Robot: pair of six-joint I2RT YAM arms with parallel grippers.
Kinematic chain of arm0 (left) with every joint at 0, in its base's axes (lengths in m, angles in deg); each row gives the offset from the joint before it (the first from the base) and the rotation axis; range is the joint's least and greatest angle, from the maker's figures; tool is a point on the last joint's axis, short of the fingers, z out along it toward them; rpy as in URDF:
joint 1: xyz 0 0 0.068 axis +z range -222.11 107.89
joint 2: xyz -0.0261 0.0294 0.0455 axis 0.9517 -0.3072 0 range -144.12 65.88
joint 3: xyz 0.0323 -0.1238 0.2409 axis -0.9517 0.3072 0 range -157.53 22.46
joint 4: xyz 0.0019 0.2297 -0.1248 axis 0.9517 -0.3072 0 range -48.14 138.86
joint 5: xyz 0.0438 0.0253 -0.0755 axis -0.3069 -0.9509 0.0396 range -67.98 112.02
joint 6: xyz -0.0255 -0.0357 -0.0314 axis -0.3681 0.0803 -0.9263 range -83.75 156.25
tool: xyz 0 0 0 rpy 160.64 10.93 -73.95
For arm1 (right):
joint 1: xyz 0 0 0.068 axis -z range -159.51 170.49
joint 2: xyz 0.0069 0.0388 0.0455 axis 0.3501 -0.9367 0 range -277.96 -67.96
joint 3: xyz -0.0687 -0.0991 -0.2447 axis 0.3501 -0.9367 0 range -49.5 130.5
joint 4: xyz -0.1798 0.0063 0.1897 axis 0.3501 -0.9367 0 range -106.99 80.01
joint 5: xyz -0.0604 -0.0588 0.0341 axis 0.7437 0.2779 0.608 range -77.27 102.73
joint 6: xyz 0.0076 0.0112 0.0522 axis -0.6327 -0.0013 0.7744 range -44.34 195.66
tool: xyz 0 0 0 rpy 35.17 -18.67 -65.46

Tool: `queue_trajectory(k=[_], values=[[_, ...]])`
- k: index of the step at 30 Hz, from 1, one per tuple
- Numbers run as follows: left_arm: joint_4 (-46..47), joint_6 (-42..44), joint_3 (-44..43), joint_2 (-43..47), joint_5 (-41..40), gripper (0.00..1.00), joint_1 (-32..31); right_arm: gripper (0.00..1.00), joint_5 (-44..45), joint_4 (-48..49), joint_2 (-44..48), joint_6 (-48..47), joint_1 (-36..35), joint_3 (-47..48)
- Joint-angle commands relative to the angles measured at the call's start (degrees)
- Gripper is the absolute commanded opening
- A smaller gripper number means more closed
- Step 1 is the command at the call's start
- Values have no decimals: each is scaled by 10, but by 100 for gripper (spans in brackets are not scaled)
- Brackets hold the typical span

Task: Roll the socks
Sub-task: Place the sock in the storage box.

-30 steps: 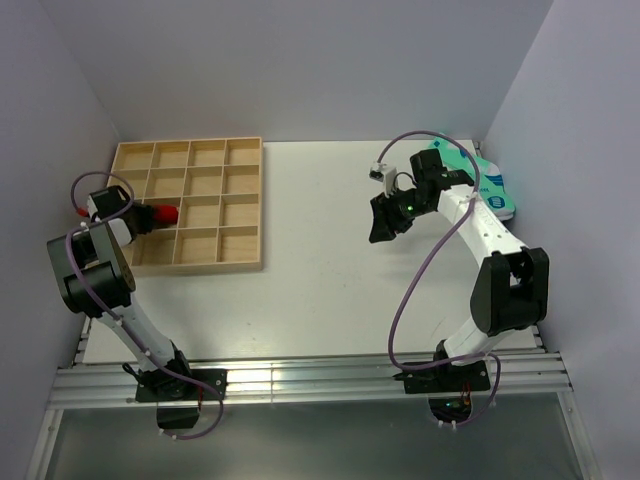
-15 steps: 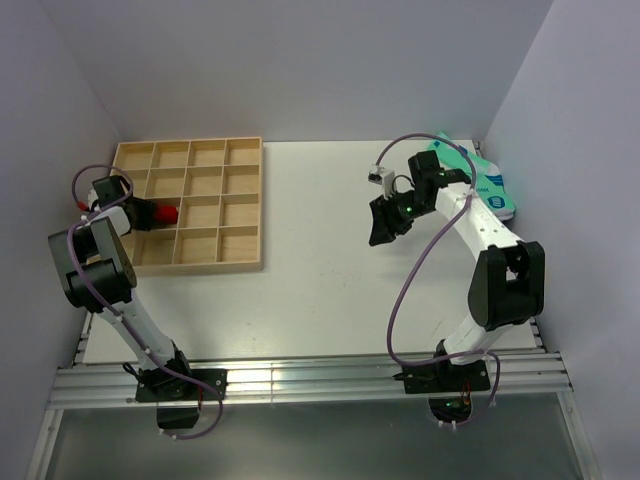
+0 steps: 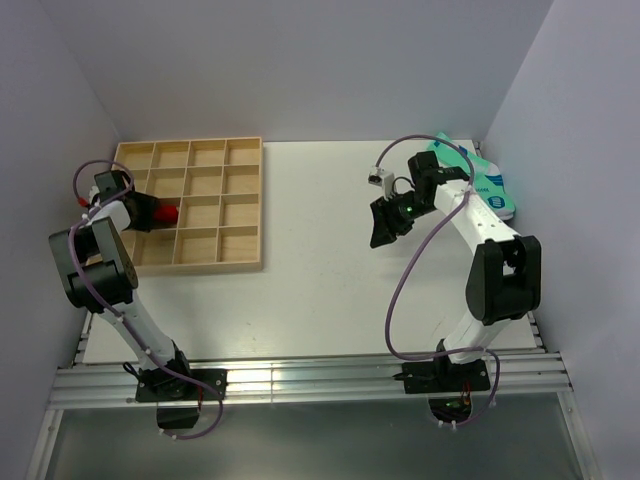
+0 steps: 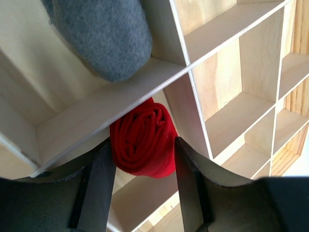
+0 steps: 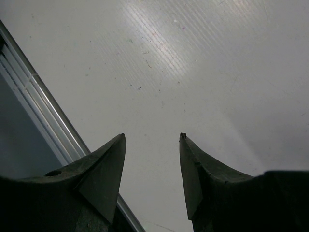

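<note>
The white tabletop point(image 3: 320, 290) carries a wooden compartment tray point(image 3: 262, 205) at the frame's upper left and mint-green patterned socks point(image 3: 493, 190) at its upper right.

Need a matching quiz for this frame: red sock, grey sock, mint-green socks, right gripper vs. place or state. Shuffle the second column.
Column 1
1. red sock
2. grey sock
3. mint-green socks
4. right gripper

Column 2
A. at the far right corner of the table, outside the tray
B. jaws open and empty above bare table
C. rolled up in a tray compartment, between the jaws of the left gripper
D. in the neighbouring compartment, across a divider from the roll

Pairs: 1-C, 2-D, 3-A, 4-B
</note>
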Motion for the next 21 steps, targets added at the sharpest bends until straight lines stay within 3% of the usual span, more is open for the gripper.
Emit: queue_trajectory(k=[1,5,15,19,21], values=[[-12,17,-20,46,-3,55,-4,56,-11,-12,-2,-14,5,29],[-23,19,-17,73,-13,61,-7,57,-10,-12,-4,-19,5,29],[-42,24,30,187,-44,64,-20,60,-9,-5,-4,-19,6,22],[-54,61,37,255,-74,64,-58,60,-3,13,15,-8,8,11],[-64,85,38,300,-92,65,-108,61,2,24,27,-2,10,3]])
